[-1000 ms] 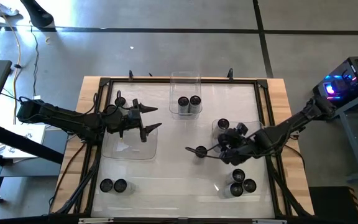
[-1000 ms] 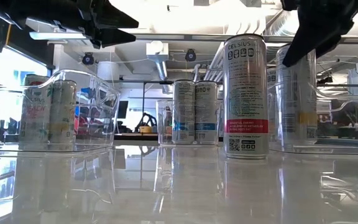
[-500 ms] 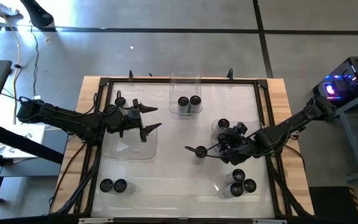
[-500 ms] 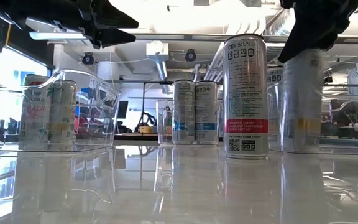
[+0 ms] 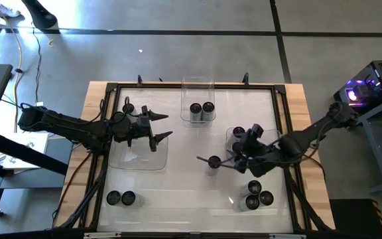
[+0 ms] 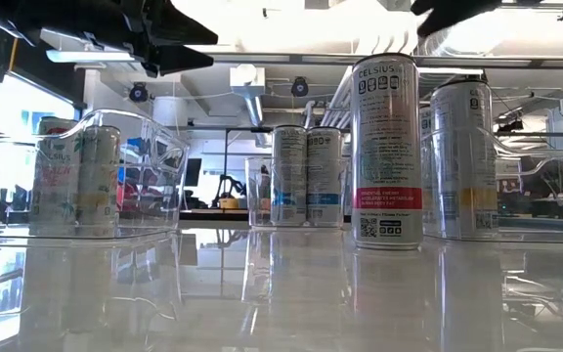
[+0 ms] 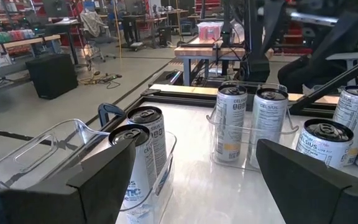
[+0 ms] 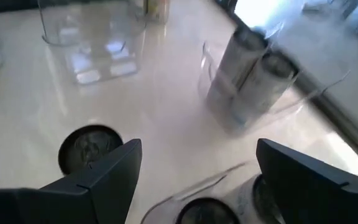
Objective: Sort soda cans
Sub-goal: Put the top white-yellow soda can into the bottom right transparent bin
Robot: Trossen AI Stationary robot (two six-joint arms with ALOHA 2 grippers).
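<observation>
Tabletop holds eleven visible soda cans [image 5: 213, 162], three clear trays [image 5: 197, 89]; both pincers [image 5: 156, 126] [image 5: 211, 161] wide.

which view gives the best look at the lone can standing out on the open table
The low view: the lone can stands full height, label readable, clear of the trays. The high view shows only its dark top, beside the right gripper. The right wrist view catches its top from above. The left wrist view likely shows it at the edge.

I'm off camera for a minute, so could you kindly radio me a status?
Both grippers open, empty. Right gripper above lone can mid-table. Left gripper over clear tray. Nothing blocking.
</observation>
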